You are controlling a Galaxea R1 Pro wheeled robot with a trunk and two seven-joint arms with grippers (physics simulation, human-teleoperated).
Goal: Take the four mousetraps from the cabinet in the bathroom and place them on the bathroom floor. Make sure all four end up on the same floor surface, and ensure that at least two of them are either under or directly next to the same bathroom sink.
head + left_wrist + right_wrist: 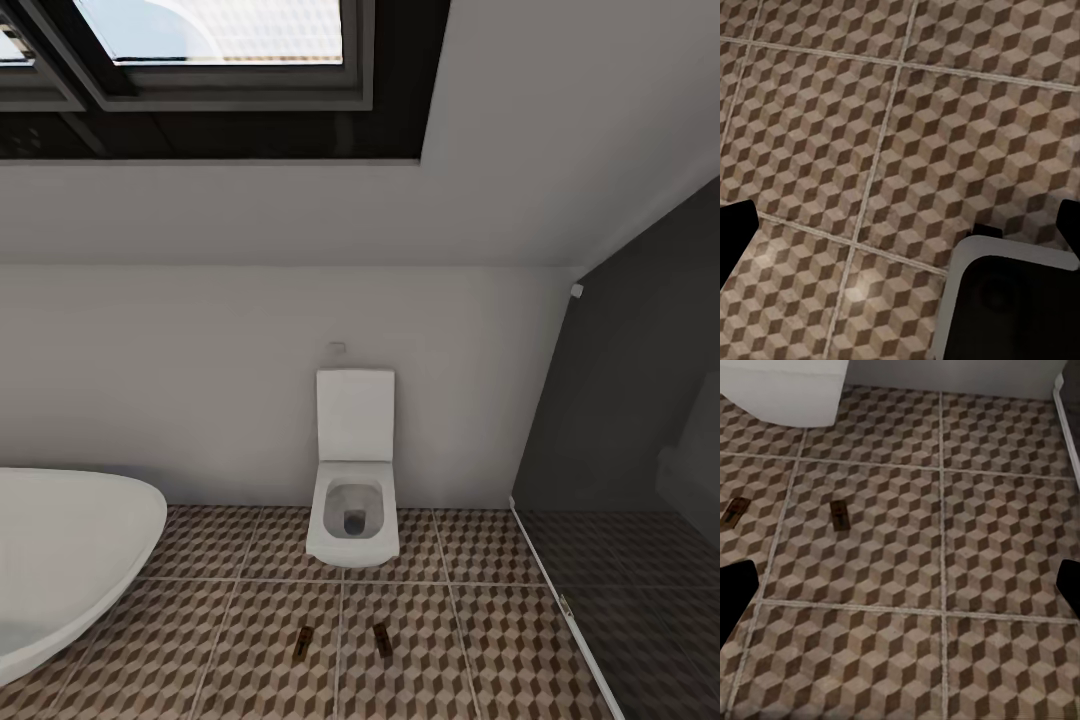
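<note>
Two mousetraps (pixel 305 639) (pixel 383 640) lay flat on the cube-patterned bathroom floor (pixel 500 640), at six o'clock from the toilet (pixel 352 520). Both looked light, stiff and thin, best pinched across the long edges. Both grippers' fingertips stood wide apart, empty.

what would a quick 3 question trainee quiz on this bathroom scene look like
1. True or false: the two mousetraps lie on the patterned bathroom floor in front of the toilet.
2. Multiple choice: in the head view, what white fixture sits at the left edge? A) sink B) bathtub C) cabinet
3. Fill in: the toilet's lid stands ____ against the wall.

Key: 1 true; 2 B; 3 up (raised)
</note>
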